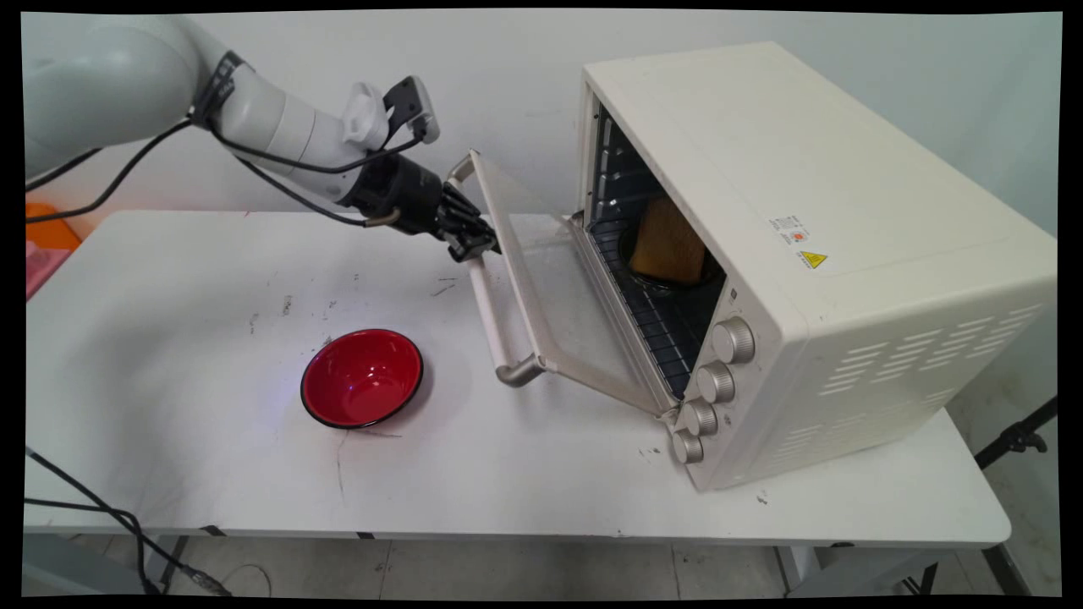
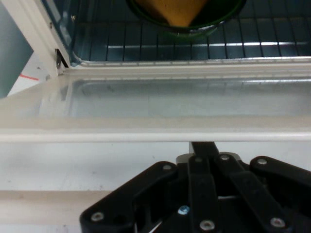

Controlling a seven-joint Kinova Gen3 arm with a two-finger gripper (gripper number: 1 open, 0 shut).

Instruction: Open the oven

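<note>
The black gripper [image 1: 475, 244] is at the oven's door handle [image 1: 493, 317], near the handle's far end, and its fingers look closed together on the bar. In the hand view the fingers [image 2: 204, 148] reach up to the door's pale edge. To the left of the oven [image 1: 812, 245], a red bowl [image 1: 362, 377] with a black rim sits alone on the white table [image 1: 169, 355], well apart from the door. The oven's glass door [image 1: 541, 288] hangs partly open, tilted out toward the gripper. Inside the oven, on the wire rack [image 1: 656, 317], sits a dark dish [image 1: 668, 275] with a piece of brown toast [image 1: 668, 245] standing in it. Four round knobs [image 1: 712, 382] run down the oven's front corner, to the right of the door.
</note>
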